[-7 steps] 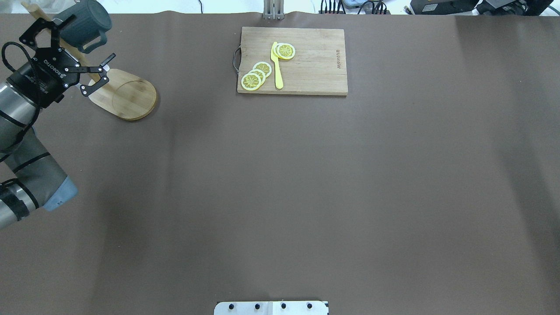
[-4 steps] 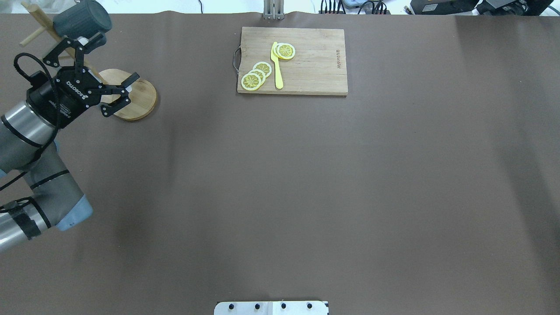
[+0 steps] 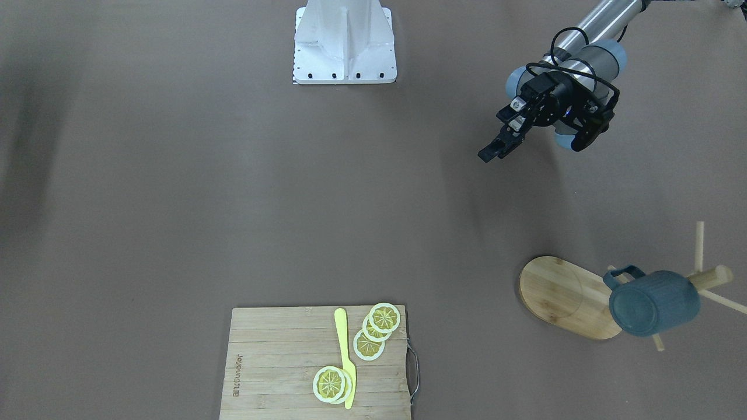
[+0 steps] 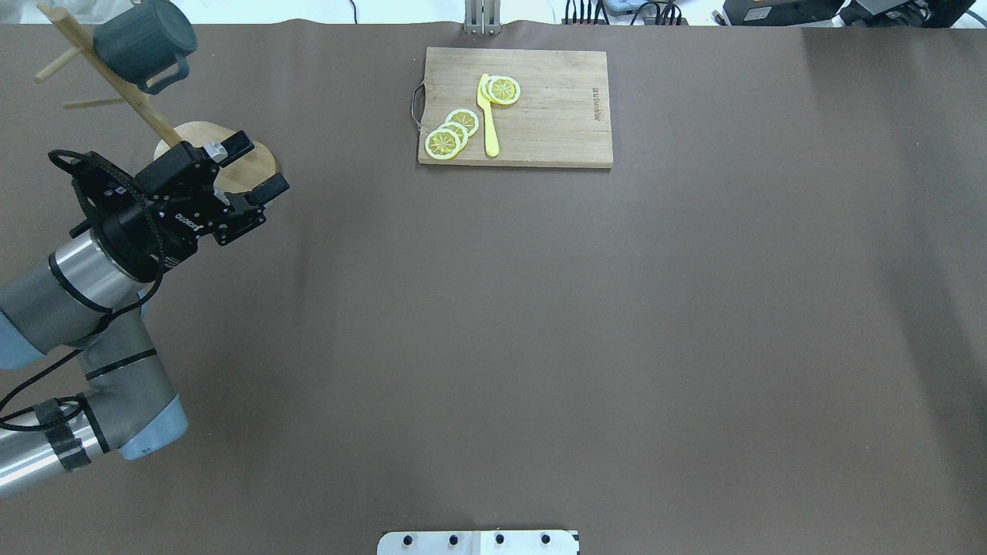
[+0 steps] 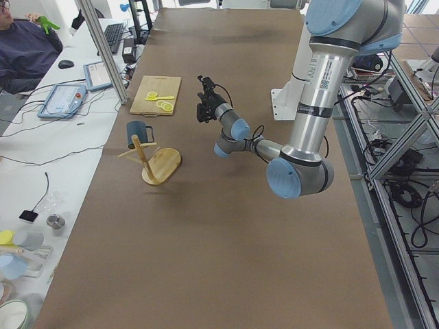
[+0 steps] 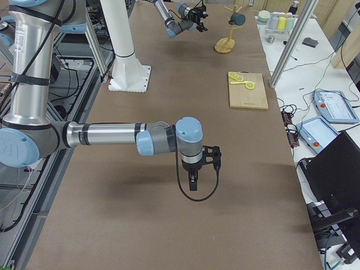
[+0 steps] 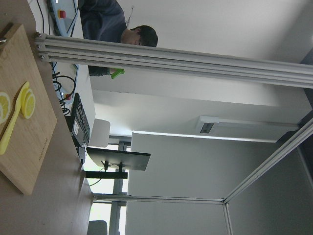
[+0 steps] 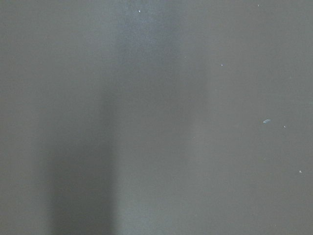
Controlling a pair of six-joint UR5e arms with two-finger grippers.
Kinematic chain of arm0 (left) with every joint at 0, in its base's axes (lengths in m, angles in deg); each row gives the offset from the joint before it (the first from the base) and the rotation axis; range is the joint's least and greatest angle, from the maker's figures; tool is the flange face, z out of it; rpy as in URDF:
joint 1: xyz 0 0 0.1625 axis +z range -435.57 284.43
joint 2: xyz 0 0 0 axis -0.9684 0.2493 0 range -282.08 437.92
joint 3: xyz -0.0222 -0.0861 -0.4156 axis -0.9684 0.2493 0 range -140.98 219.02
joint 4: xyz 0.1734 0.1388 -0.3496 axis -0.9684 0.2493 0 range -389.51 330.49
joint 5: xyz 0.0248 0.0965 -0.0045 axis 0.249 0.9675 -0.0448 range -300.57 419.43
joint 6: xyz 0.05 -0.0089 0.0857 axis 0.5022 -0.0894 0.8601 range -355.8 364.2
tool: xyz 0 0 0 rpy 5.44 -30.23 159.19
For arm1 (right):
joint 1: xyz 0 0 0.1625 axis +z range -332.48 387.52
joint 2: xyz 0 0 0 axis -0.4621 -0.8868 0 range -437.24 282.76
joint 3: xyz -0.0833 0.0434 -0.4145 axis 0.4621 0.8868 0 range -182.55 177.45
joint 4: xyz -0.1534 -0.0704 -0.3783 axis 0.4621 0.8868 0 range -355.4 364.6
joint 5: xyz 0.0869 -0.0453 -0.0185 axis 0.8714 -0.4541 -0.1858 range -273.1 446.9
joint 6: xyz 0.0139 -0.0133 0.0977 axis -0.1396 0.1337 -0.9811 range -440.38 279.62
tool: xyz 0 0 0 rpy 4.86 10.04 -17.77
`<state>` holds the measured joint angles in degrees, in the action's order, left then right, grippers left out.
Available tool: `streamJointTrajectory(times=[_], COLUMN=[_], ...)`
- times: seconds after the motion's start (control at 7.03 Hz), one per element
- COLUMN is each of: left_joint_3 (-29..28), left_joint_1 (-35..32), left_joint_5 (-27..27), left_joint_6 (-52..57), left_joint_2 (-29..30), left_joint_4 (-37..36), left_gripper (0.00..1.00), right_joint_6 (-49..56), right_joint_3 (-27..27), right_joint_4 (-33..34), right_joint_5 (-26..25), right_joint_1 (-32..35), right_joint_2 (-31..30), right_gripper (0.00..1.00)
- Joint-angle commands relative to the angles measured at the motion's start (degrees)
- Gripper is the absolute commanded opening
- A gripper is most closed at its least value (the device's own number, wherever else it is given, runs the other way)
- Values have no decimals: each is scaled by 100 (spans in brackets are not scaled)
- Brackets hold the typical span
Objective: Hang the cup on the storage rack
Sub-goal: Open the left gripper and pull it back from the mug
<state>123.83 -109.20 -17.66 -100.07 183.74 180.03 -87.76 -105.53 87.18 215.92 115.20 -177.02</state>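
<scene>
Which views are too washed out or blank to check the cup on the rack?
Right wrist view: only blank table with a soft shadow band. Left wrist view: turned sideways, mostly bright wall, no cup. Overhead view: cup sharp, beside blown-out white at the top edge. Front-facing view: even light, cup and storage rack both clear.
</scene>
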Motion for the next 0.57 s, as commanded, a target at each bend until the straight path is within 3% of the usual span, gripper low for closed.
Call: streamJointTrajectory(times=[0.0,0.14,0.43], left_joint_3=[445,892,1142], left_joint_1=[15,15,15], left_joint_5=[-392,-395,-395], left_joint_6=[1421,2271,3828], left_joint_2=[-139,-384,-580], left_joint_4=[-768,-1331,-2264], left_gripper=[99,99,99], right_joint_6=[0,0,0], right_joint_3=[6,6,6], right_joint_4=[13,21,21], right_joint_5=[1,1,10], right_joint_1=[4,4,-5], right_joint_2=[2,2,2], right_gripper=[100,100,100])
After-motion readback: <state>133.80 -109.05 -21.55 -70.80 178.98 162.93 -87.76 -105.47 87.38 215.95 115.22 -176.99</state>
